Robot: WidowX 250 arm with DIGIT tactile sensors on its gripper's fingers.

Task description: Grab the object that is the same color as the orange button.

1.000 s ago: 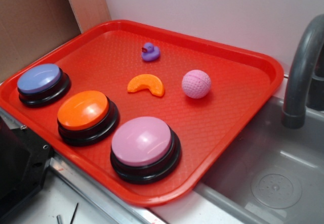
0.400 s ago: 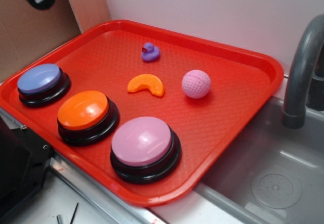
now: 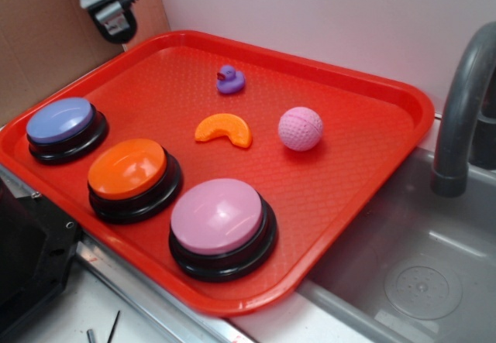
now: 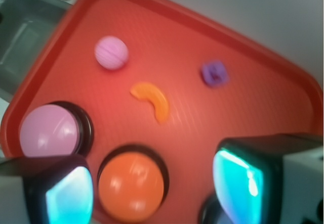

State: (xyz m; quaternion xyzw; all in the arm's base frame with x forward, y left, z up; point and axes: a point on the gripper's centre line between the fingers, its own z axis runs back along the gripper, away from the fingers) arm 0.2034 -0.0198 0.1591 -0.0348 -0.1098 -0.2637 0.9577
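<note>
- On my exterior feed the gripper [image 3: 115,29] hangs in the top-left corner, above the far-left edge of the red tray [image 3: 364,165] and clear of everything on it.
- From the wrist camera I see the two fingers [image 4: 68,193] spread wide apart, with nothing between them; the orange button shows through the gap.
- The orange crescent piece [image 3: 223,130] lies flat near the middle of the tray, touching nothing. The purple toy duck [image 3: 229,80] sits beyond it toward the far rim, and the pink dimpled ball [image 3: 300,128] rests to its right, near but apart.
- The orange button [image 3: 128,169] stands in the middle of a row of three along the tray's near-left side, orange dome on a black base.
- The blue-purple button [image 3: 60,121] is at the left end of that row and the pink button [image 3: 218,217] at the near end, each close beside the orange one.
- The wrist view is blurred, yet I can make out the crescent [image 4: 151,100] ahead of the fingers, between ball [image 4: 111,52] and duck [image 4: 214,74].
- A grey sink basin [image 3: 418,273] with a curved faucet [image 3: 465,103] lies to the tray's right.
</note>
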